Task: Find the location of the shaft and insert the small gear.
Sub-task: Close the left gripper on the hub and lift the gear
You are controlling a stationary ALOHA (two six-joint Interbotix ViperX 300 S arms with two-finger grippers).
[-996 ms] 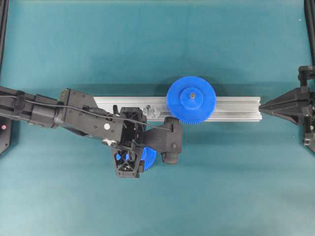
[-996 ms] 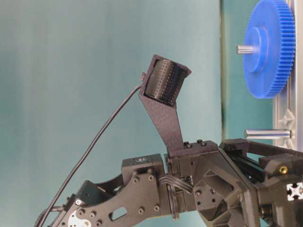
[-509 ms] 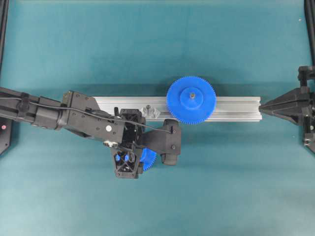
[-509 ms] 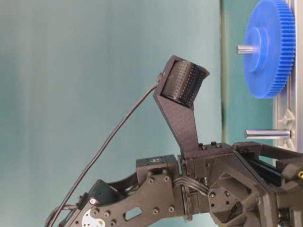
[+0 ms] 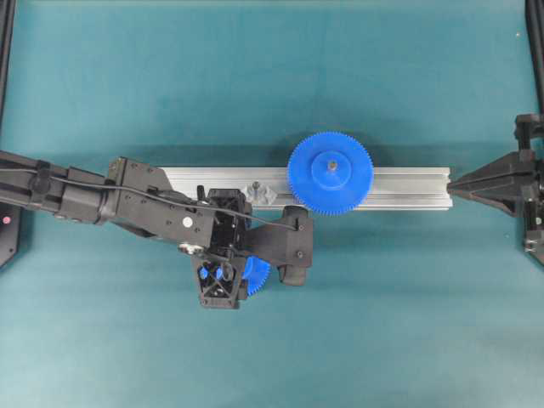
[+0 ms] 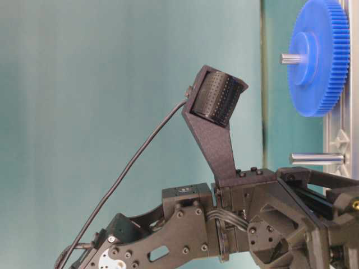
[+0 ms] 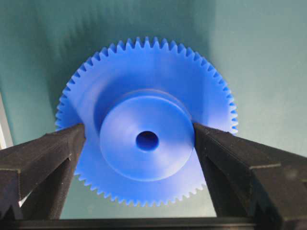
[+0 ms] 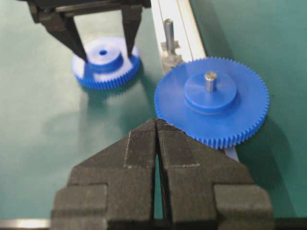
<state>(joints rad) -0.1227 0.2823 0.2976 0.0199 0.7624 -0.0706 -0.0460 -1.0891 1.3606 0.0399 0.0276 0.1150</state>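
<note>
- Two black fingers of the left gripper stand spread wide, one on each side of the raised hub of the small gear, not yet pinching it.
- That gear lies flat on the green mat, just near of the aluminium rail.
- Stiff, light, smooth plastic by the look of it; the hub seems the surest hold.
- On the rail the shaft stands bare, left of the large gear.
- Parked at far right, the right gripper is pressed closed on nothing.

Compared with one second ago, the black left arm with its wrist camera is a little more to the right in the table-level view. Its open gripper sits slightly more over the small blue plastic toothed gear.
</note>
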